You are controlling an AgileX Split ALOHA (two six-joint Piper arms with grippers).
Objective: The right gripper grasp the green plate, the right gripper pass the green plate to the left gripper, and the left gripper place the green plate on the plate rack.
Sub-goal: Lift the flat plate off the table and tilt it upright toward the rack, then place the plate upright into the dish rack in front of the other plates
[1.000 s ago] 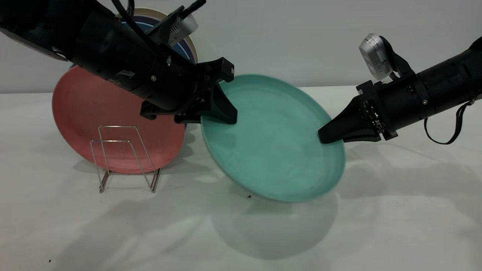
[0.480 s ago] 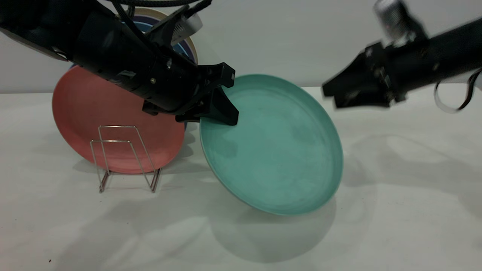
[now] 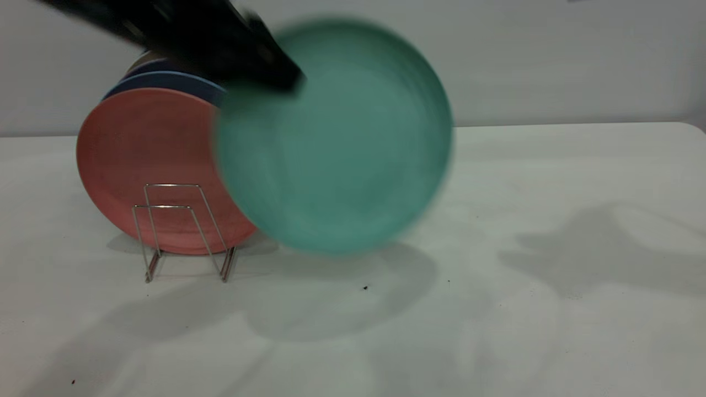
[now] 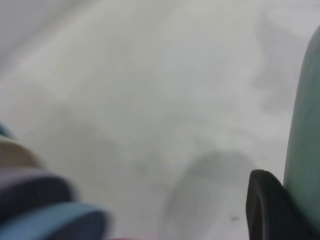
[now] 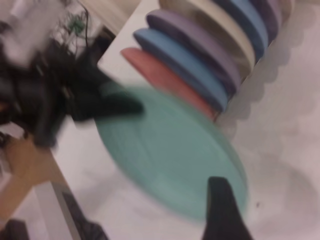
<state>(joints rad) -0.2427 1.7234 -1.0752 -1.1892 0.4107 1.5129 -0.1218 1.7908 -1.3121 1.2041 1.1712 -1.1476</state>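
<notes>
The green plate (image 3: 336, 143) hangs in the air, nearly upright and facing the camera, blurred by motion. My left gripper (image 3: 278, 80) is shut on its upper left rim. In the left wrist view one black finger (image 4: 265, 210) presses against the plate's edge (image 4: 306, 145). The plate's left side overlaps the salmon-pink plate (image 3: 143, 160). The wire plate rack (image 3: 185, 231) stands on the table below and left of the green plate. My right gripper (image 5: 220, 205) is out of the exterior view; its wrist view looks down on the green plate (image 5: 170, 150) from well above.
Dark blue plates (image 3: 165, 82) stand behind the pink one. The right wrist view shows the whole row: pink (image 5: 165, 80), blue (image 5: 185, 62), purple (image 5: 200, 45) and cream (image 5: 225, 30) plates. White table (image 3: 551, 193) spreads to the right.
The left gripper has swung the green plate up and left, toward the rack. The right arm has let go and withdrawn upward out of the exterior view.
</notes>
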